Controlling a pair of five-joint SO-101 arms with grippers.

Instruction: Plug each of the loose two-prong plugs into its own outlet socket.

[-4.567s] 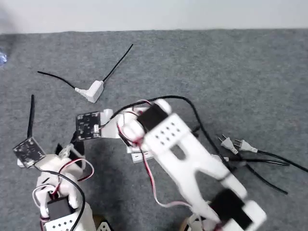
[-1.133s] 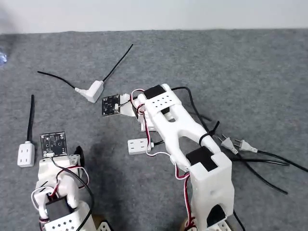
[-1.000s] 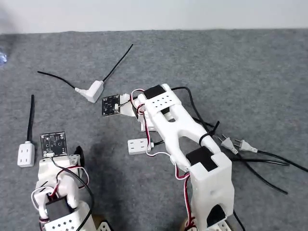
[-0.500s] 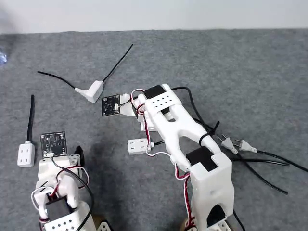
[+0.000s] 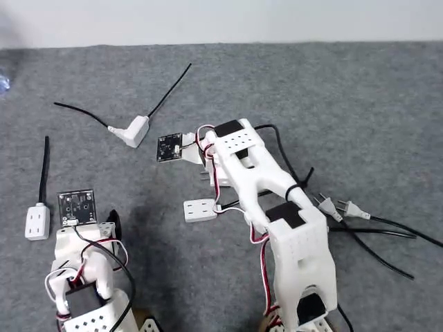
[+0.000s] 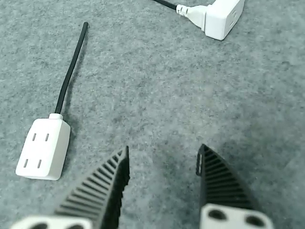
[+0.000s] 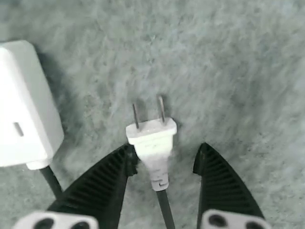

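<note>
Both part open: right gripper point(image 7: 165, 150) straddles plug point(image 7: 151, 136) on carpet point(image 7: 228, 57) near socket point(image 7: 24, 105), off-centre, so closing may twist it & skew prongs point(image 7: 162, 109); left gripper point(image 6: 162, 155) hangs empty over carpet.

No writing, number or sign can be read on anything here. There may be fine print on the dark circuit board on the right arm's wrist point(image 5: 169, 147), on the circuit board on the left arm's wrist point(image 5: 76, 206), or on the body of the white plug point(image 7: 151, 138), but it is too small or blurred to make out.
</note>
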